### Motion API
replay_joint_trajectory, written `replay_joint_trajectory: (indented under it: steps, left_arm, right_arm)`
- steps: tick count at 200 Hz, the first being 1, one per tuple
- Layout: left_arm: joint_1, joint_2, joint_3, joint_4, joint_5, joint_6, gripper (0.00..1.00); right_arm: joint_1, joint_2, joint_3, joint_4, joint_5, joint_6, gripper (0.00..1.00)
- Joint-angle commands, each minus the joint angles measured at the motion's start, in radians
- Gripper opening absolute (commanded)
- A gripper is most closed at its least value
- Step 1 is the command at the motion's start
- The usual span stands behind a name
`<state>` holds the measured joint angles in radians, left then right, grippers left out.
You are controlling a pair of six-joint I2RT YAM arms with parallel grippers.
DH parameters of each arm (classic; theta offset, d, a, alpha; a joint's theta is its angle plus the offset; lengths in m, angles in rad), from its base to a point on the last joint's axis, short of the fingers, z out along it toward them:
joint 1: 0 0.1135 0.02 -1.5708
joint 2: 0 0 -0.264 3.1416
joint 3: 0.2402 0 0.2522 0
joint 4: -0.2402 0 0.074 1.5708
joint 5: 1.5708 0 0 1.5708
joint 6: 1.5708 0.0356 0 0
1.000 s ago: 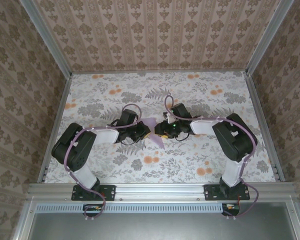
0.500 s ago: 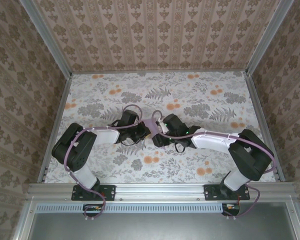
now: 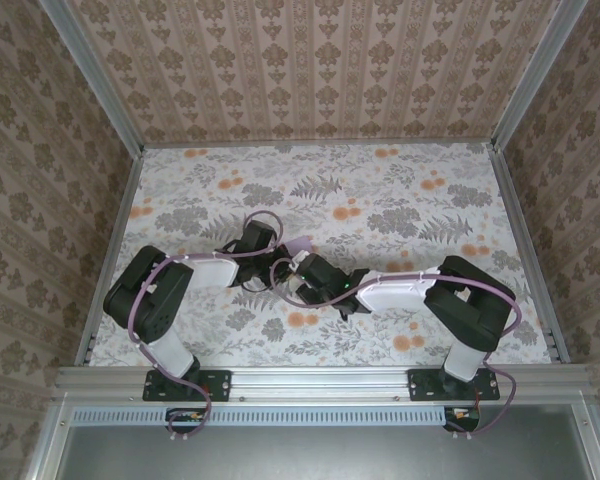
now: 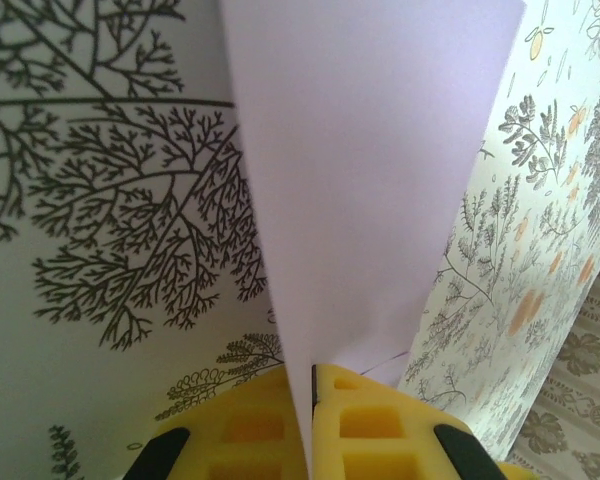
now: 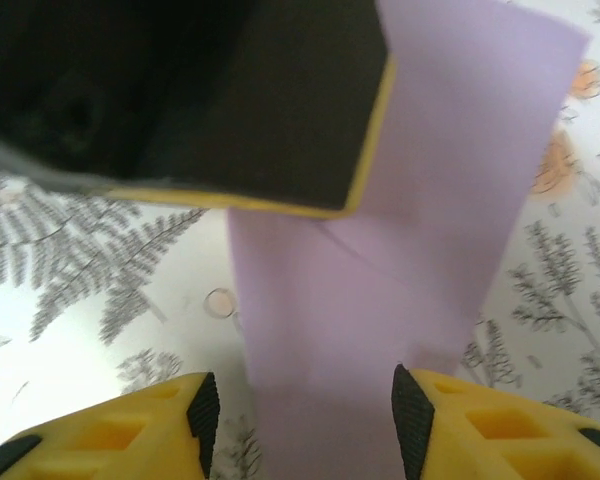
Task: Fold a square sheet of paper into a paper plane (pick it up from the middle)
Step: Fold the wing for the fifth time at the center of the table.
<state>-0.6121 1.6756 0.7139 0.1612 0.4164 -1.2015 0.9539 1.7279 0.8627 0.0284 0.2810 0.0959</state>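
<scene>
I read the left claw (image 4: 312,385) as clamped on the edge of the folded lilac paper sheet (image 4: 370,170), with its yellow pads (image 4: 365,425) pressed together and the sheet extending ahead over the floral surface (image 4: 100,200). The right claw (image 5: 300,425) is spread wide, one finger on either side of the sheet's near end, close to the left claw near the surface's centre.
</scene>
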Motion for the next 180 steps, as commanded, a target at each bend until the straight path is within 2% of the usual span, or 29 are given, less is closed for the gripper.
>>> replay_joint_trajectory:
  steps: [1, 34, 132, 180]
  left_arm:
    - [-0.008, -0.045, 0.023, -0.005, 0.015, -0.013, 0.04]
    - [-0.008, -0.061, 0.026, -0.021, 0.013, -0.030, 0.03]
    - [0.012, -0.103, -0.011, -0.022, -0.010, -0.078, 0.00]
    - [0.013, -0.098, -0.009, -0.044, -0.011, -0.072, 0.00]
  right_arm:
    - [0.015, 0.029, 0.012, 0.057, 0.135, -0.041, 0.51]
    - [0.028, 0.027, -0.029, 0.135, 0.183, -0.087, 0.49]
    - [0.029, 0.004, -0.109, 0.226, 0.126, -0.104, 0.38]
    - [0.028, -0.013, -0.112, 0.265, 0.123, -0.104, 0.38]
